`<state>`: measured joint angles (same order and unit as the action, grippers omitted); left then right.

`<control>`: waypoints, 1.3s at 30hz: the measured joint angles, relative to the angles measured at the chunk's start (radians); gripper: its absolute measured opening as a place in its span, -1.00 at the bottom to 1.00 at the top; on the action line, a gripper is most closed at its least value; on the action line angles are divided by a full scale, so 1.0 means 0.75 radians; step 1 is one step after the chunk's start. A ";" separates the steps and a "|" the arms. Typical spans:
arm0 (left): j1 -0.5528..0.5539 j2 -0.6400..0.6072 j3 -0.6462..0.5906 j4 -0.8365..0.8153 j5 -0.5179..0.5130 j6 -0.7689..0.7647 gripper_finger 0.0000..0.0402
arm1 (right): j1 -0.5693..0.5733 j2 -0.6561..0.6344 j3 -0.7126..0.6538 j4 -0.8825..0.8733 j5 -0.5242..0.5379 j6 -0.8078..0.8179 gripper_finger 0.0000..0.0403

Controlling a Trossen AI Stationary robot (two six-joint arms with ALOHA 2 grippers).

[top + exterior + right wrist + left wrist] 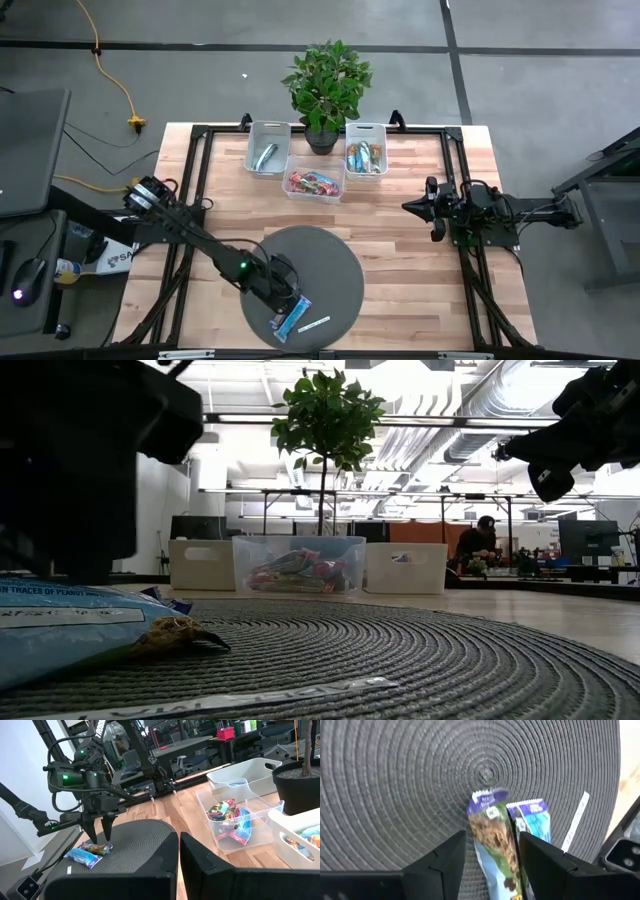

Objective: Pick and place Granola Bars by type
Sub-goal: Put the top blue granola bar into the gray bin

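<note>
hovering over the round grey mat (330, 262), left gripper (490, 857) has jaws apart straddling a brown-and-green granola bar lying on the mat beside a light blue one, while right gripper (436, 210) waits shut above the table's right side.

Low view: light blue bar wrapper (60, 625) beside my left claw carries dark print, "TRACES OF PEANUT" legible, remainder cut off. Wrapper tops in my left wrist view bear print, too small to read. Nothing else legible.
</note>
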<state>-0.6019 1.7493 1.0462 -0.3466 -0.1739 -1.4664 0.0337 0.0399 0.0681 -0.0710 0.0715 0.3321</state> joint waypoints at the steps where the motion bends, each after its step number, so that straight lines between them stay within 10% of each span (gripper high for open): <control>1: 0.009 0.000 0.000 0.000 0.001 0.005 -0.10 | 0.000 0.000 0.000 0.000 0.001 0.000 -1.00; 39: 0.052 0.127 0.005 0.160 0.145 -0.010 -0.10 | 0.000 0.015 0.000 -0.016 0.001 0.000 -1.00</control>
<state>-0.5632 1.8444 1.0496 -0.2268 -0.0652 -1.4738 0.0334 0.0512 0.0681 -0.0828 0.0719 0.3321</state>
